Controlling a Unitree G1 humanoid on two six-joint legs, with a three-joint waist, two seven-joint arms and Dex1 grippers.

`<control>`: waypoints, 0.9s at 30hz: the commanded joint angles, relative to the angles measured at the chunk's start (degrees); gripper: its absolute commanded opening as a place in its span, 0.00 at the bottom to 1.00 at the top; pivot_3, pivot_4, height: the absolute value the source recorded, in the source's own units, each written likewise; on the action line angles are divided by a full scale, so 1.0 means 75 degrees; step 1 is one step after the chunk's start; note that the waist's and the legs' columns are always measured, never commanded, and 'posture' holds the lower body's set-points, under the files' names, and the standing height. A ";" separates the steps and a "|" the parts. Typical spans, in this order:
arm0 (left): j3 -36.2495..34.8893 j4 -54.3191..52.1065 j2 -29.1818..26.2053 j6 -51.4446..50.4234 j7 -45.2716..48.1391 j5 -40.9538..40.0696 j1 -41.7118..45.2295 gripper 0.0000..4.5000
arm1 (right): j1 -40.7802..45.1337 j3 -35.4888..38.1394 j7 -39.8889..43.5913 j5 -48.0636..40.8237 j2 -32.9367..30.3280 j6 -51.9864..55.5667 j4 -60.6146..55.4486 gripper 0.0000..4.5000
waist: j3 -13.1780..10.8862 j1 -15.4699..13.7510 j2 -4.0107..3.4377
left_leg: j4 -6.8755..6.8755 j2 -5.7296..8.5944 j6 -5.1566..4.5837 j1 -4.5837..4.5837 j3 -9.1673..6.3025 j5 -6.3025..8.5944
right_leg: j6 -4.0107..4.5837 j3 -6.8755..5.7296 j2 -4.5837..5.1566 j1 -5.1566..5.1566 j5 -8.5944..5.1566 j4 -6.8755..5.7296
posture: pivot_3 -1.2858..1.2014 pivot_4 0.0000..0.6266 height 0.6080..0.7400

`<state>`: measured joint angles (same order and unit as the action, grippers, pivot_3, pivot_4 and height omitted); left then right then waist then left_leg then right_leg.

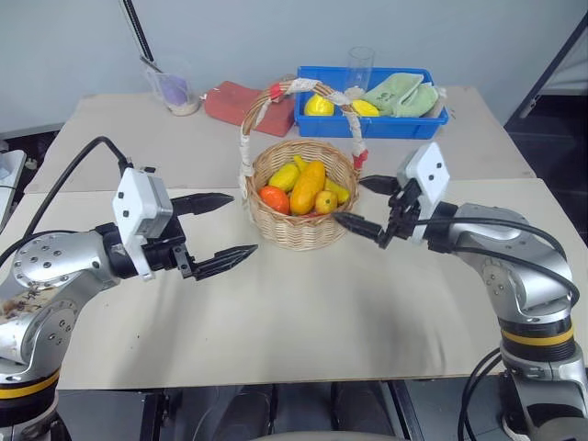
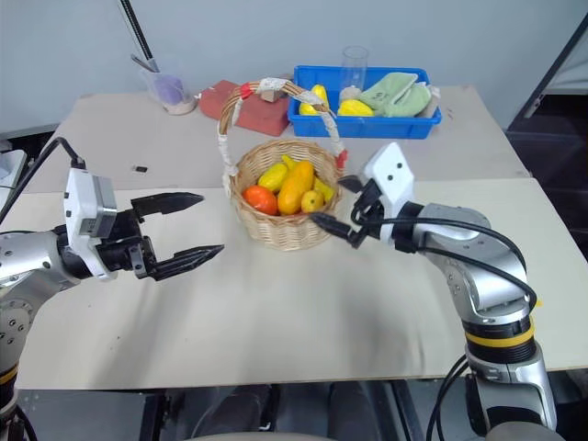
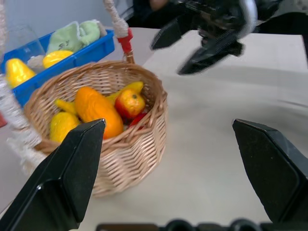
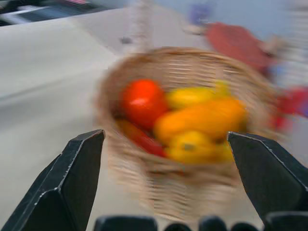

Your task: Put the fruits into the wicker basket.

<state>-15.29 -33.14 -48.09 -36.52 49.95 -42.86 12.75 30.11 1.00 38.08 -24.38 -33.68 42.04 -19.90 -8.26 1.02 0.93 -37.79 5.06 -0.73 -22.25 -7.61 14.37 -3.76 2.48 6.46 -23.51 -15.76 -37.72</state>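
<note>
- The wicker basket sits in the middle of the table, between the two arms.
- The long orange-yellow mango lies inside the basket.
- The small red mango with a yellow blush sits inside too, just beside the long one.
- Other toy fruits are in there with them, and one is red-orange.
- The left end effector is spread wide and holds nothing. It hangs near the basket.
- The right end effector is spread wide and empty too, close to the basket's side.
- No fruit lies loose on the table.
- So the job looks done. I think the arms just need to pull away.
- A blue bin sits at the back with its own yellow fruits.
</note>
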 commanded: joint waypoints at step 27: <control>0.0417 0.0126 0.0116 0.0423 -0.0028 0.0450 0.0344 1.00 | 0.1594 0.0120 -0.0241 0.0848 0.1628 -0.2886 0.3376 0.02 | 0.0000 0.0140 0.0000 | 0.0001 0.0004 0.0058 -0.0037 0.0004 -0.0034 | 0.0008 0.0006 0.0002 -0.0076 0.0004 -0.0041 | 0.52 0.24 1.00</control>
<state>-11.89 -31.21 -47.19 -34.92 49.88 -39.66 15.02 41.81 0.84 35.98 -18.08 -20.85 23.35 8.38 -8.27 2.07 0.93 -37.79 5.08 -0.30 -22.53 -7.58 14.11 -3.70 2.52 6.48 -24.08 -15.73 -38.04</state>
